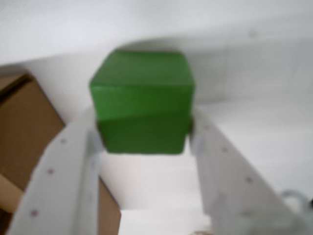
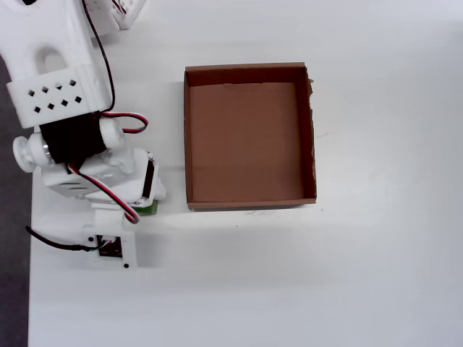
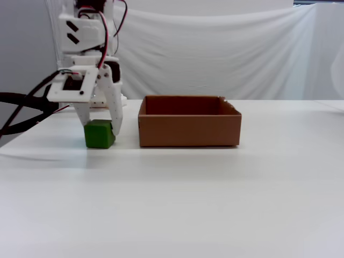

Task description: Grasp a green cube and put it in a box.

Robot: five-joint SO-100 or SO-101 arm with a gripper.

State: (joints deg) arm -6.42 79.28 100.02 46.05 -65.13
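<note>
The green cube [image 1: 142,103] fills the middle of the wrist view, and my gripper [image 1: 145,128] is shut on it, one white finger pressed to each side. In the fixed view the green cube [image 3: 99,134] rests at table level between the fingers of the gripper [image 3: 100,129], a short way left of the box [image 3: 188,129]. From overhead only a sliver of the cube [image 2: 149,210] shows under the arm's wrist, left of the box's near-left corner. The brown cardboard box [image 2: 187,137] is empty.
The arm's white body with its red and black wires [image 2: 72,130] covers the left side of the table in the overhead view. A corner of the box [image 1: 24,127] shows at the left of the wrist view. A white cloth backdrop [image 3: 215,48] hangs behind the table.
</note>
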